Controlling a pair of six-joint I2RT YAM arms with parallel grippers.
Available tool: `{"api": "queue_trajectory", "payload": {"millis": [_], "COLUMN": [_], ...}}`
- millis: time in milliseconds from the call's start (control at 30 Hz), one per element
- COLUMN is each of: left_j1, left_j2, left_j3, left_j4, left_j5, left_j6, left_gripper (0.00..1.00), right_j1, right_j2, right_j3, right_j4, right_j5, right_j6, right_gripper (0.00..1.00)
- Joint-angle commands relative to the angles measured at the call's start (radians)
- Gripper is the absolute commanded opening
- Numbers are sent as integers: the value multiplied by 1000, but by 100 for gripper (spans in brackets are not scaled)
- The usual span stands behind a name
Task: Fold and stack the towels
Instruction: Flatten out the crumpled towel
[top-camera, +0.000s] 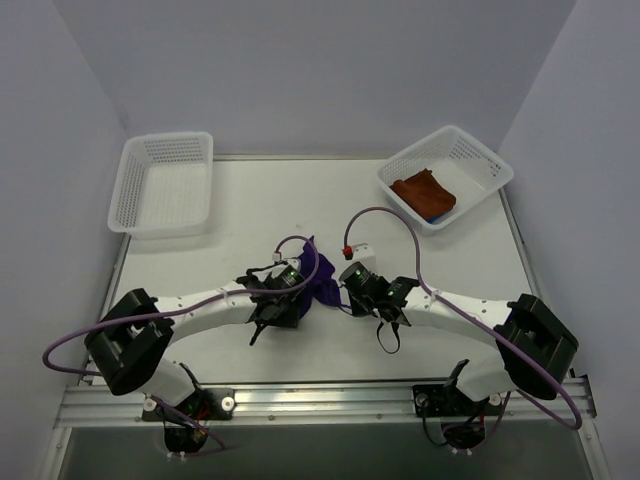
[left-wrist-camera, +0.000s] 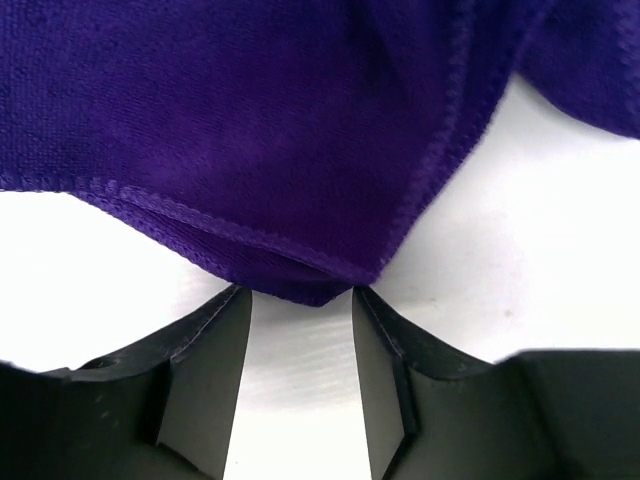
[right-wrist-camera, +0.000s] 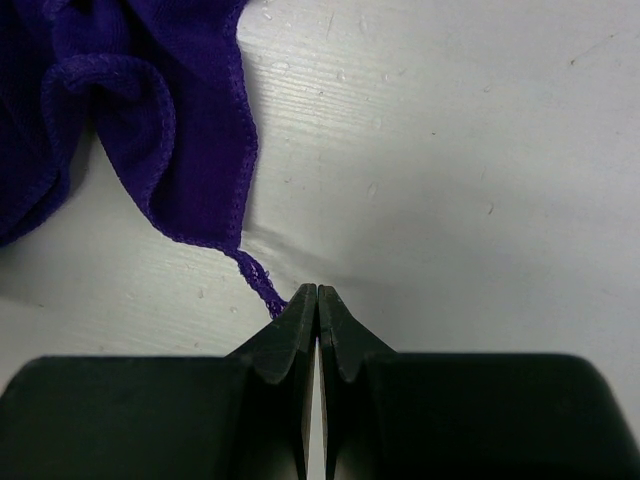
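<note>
The dark purple towel (top-camera: 320, 282) lies crumpled on the table between my two grippers. In the left wrist view its hemmed, folded corner (left-wrist-camera: 300, 285) reaches just to the tips of my left gripper (left-wrist-camera: 300, 300). The jaws stand apart and bare table shows between them. My right gripper (right-wrist-camera: 317, 292) is shut. A thin stretched corner of the purple towel (right-wrist-camera: 262, 285) runs to the outer side of its left fingertip, not into the seam between the jaws. A rust-brown towel (top-camera: 422, 190) lies in the right basket with a bit of bright blue towel (top-camera: 438, 213) under it.
A white mesh basket (top-camera: 165, 185) with nothing in it stands at the back left. The other white basket (top-camera: 480, 160), at the back right, holds the towels. Purple cables loop over both arms. White walls close in the table on three sides.
</note>
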Motion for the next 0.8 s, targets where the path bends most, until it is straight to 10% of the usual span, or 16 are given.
{"api": "queue_trajectory", "payload": {"millis": [0,400,567,767], "left_j1": [-9,-9,-9,-11], "left_j2": [-35,92,120,-30], "left_j3": [7,47,61,47], "left_j4": [-19,-8,-22,-37], "left_j5": [4,-13,-42,-32], "left_j6": [19,14,-9,-10], "left_gripper": [43,42,3,2], "right_j1": [5,5,5,8], "right_j2": [-15,-5,-5,-77], "right_j3": [-4,-11,-15,-24], "right_j4": [-3,5,10,37], "right_j5": [43,39,33,44], "right_j6": [-7,-15,-15,-32], "right_gripper": [0,0,0,0]}}
